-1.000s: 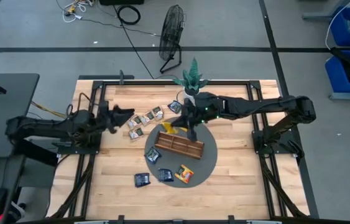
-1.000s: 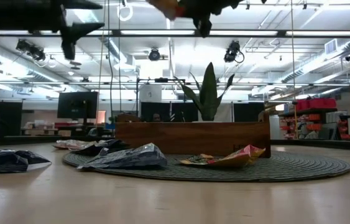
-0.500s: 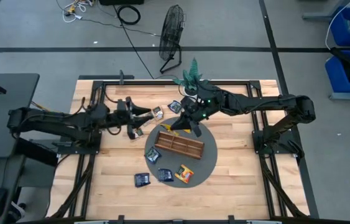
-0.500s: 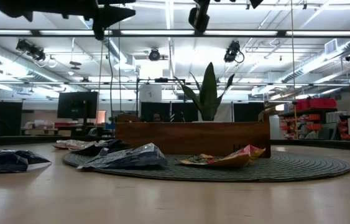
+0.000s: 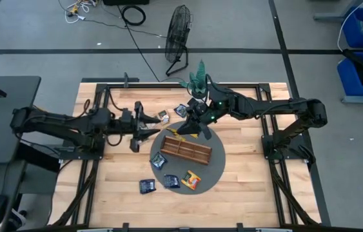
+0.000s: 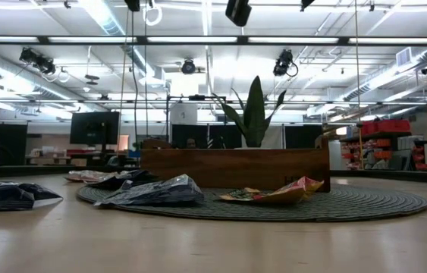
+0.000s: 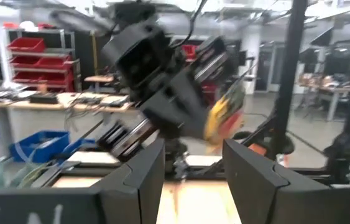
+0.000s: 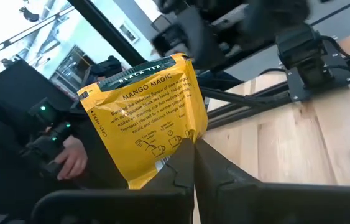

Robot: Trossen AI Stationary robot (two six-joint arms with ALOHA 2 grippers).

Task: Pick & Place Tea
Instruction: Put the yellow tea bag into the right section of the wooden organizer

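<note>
Item: your right gripper [image 8: 190, 152], fingers pressed together on a yellow square tea sachet [image 8: 143, 115], lifted clear for carrying to the brown wooden compartment tray [image 5: 186, 152]. Left gripper [image 7: 190, 168]: fingers spread, empty.

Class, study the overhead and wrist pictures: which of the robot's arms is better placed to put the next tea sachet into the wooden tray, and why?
The right. Its gripper is already shut on a yellow sachet, held well above the wooden tray. The left gripper is open, holds nothing, and hovers beside the mat over the tea sachets on the table.
</note>
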